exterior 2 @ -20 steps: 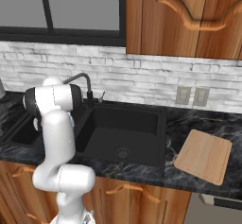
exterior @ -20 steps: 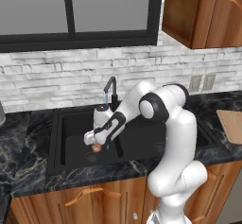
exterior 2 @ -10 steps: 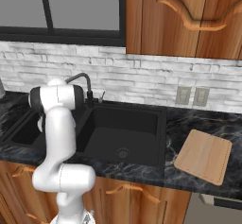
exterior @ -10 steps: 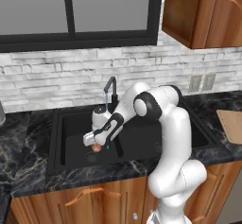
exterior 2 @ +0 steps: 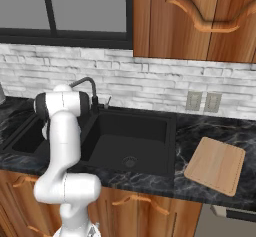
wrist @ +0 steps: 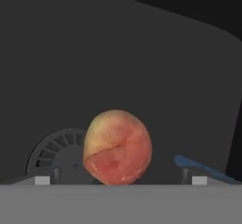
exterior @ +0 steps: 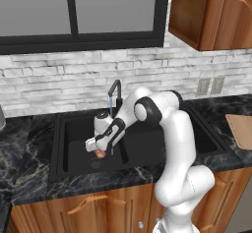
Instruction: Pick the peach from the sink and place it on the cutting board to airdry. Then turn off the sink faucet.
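The reddish-orange peach [wrist: 118,147] with a yellow patch lies on the floor of the black sink's [exterior: 147,148] left basin, next to a round drain [wrist: 49,154]. My gripper [wrist: 120,179] hangs low over it, open, one fingertip on each side of the peach and a gap between each and the fruit. From the left base view the peach [exterior: 100,153] peeks out just under the gripper [exterior: 97,146]. The black gooseneck faucet [exterior: 115,87] stands behind, and a thin blue stream [exterior: 110,106] falls from its spout. The light wooden cutting board [exterior 2: 216,165] lies on the counter right of the sink [exterior 2: 131,131].
The faucet [exterior 2: 86,83] rises at the back of the sink divider. The blue water stream [wrist: 198,167] passes close to the right fingertip. A dark marble counter [exterior 2: 195,131] surrounds the sink. Outlets [exterior 2: 202,101] sit on the brick wall, with wooden cabinets above.
The hand has sunk a little lower into the left basin and now straddles the peach. The peach has not moved.
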